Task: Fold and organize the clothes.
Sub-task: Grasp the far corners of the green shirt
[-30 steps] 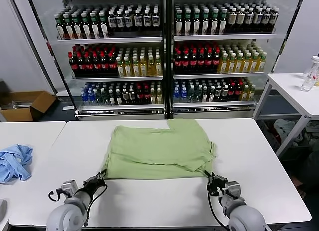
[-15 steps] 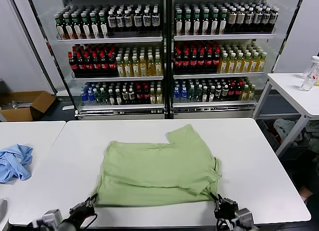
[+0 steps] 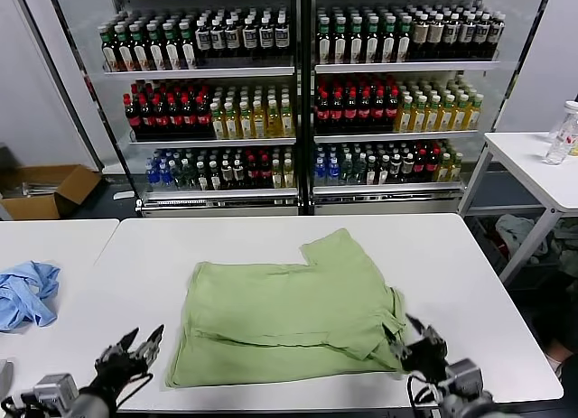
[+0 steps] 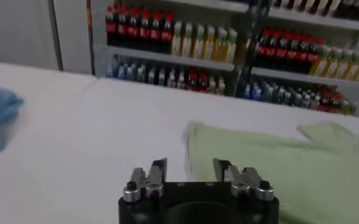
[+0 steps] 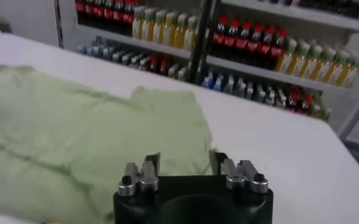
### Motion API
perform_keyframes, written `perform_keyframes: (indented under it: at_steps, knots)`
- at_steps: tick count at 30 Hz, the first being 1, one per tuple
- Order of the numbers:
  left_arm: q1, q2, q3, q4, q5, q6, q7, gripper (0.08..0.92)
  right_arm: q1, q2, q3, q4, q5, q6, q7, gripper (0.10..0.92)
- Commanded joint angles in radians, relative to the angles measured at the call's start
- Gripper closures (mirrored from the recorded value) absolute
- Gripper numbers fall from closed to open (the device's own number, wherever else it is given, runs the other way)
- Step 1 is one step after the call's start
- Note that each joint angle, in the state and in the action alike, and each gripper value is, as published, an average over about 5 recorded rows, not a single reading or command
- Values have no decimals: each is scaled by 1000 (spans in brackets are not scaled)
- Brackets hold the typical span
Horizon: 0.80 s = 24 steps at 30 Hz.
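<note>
The clothes show as one pale green shirt (image 3: 289, 314), lying flat on the white table (image 3: 479, 283) with a sleeve pointing toward the far side. My left gripper (image 3: 137, 344) is open, a little left of the shirt's near left corner and apart from it. My right gripper (image 3: 423, 339) is open just right of the near right corner. In the left wrist view the left gripper (image 4: 189, 164) holds nothing, with the shirt (image 4: 277, 167) ahead. In the right wrist view the right gripper (image 5: 182, 159) is empty above the shirt's edge (image 5: 75, 128).
A blue cloth (image 3: 25, 293) lies on the neighbouring table to the left. Drink coolers full of bottles (image 3: 298, 93) stand behind. A cardboard box (image 3: 45, 190) sits on the floor at left. A side table (image 3: 533, 161) with a bottle (image 3: 564, 134) is at right.
Both grippers pulled the shirt's near corners toward the table's front edge, then opened and let go. The shirt now lies nearer the front, and the left gripper has moved off to the left.
</note>
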Motion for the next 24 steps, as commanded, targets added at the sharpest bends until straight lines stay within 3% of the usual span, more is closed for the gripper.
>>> perform_keyframes:
  at_steps: [1,4,9,24]
  knots:
    - [-471,65,238,371,26,-38,-55,369,541,31,-242,-363,121,-69,7,279]
    - [-580,58,320,473,45,-39,-60,283,693,84,-340,-515,127,-73,1,221]
    - [-721,40,446,615,88,-46,-70,186,864,167,-474,-733,74,-39,-36,203]
    - [-880,33,602,826,133,-57,-72,177,1067,400,-581,-1172,78,1,-66,203]
